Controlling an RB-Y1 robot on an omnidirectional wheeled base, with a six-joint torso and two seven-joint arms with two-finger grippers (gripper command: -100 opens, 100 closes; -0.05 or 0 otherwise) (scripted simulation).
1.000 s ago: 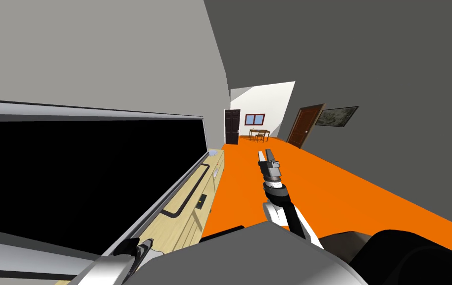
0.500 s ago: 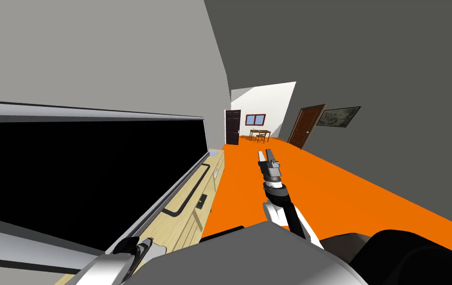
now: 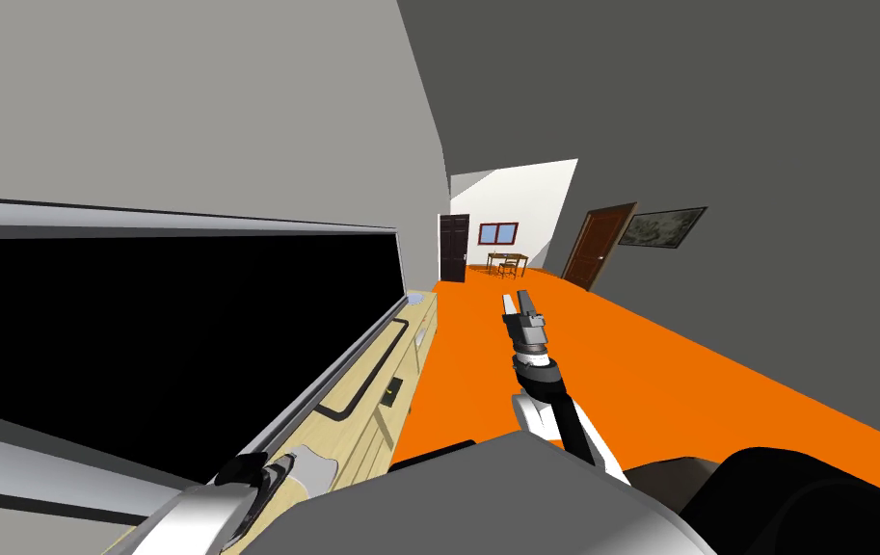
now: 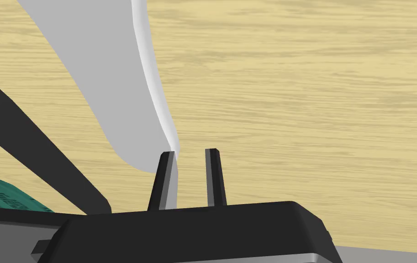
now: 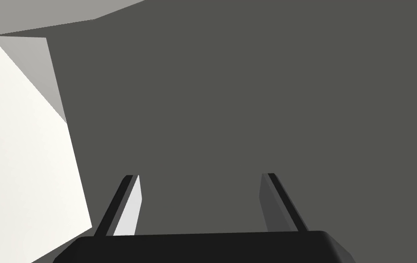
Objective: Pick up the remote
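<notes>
The remote [image 4: 111, 91] is a long, light grey thing with a rounded end, lying on the pale wooden TV stand [image 4: 317, 91]. My left gripper [image 4: 190, 150] points down at the stand. Its fingers [image 4: 214, 178] stand a narrow gap apart, and bare wood shows between them. The remote's edge runs up to the outer finger's tip and lies beside it, not between the two. In the head view the remote [image 3: 317, 461] lies just past my left gripper [image 3: 274, 472], in front of the TV.
A big black TV [image 3: 139, 337] stands on the stand [image 3: 370, 424] on a black looped foot [image 4: 29, 132]. A teal thing [image 4: 2, 196] lies by that foot. A small dark object [image 3: 394, 389] sits further along. My right gripper [image 3: 515, 299] hangs open [image 5: 200, 174] over the orange floor.
My left fingers have closed to a narrow gap. The left arm has shifted slightly, and more of the light grey remote now shows beyond it. The right arm has not moved.
</notes>
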